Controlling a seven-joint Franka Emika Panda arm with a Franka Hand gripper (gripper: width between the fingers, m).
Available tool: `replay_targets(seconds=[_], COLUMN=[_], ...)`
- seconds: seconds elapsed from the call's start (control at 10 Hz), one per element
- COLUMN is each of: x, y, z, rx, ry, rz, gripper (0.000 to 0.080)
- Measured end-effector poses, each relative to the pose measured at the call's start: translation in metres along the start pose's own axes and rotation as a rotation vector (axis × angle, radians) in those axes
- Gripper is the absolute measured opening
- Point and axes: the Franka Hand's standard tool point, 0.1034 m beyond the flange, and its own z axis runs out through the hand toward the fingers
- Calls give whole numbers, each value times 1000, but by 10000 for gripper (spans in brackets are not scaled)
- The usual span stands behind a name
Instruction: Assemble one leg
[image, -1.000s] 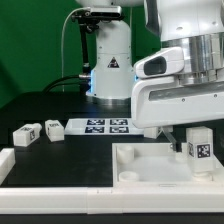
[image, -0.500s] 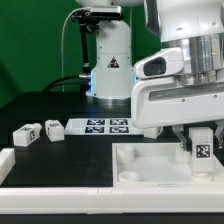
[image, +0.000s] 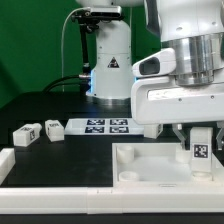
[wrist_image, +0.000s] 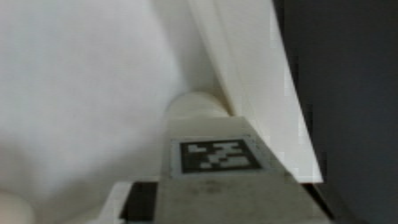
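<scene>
Jaws: prob. clamped on leg (image: 200, 149) | leg upright btwn them

text: none legible | sign: dark triangle sign (image: 110, 68) on arm base (image: 119, 45)

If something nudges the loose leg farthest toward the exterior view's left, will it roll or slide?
The loose leg would probably slide, not roll: its faces look flat and blocky. It lies low, so tipping seems unlikely.

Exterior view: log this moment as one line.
gripper: shut on leg | leg: upright at tabletop, exterior view's right | seating: cannot tell | loose legs: three, beside marker board
</scene>
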Motion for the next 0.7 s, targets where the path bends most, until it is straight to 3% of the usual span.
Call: replay_targets(seconds=[0.5, 0.7], x=[-9, -8], y=[-7, -6], z=[3, 2], rx=[3, 13], ry=[0, -9], rz=[665, 814], gripper=[290, 290])
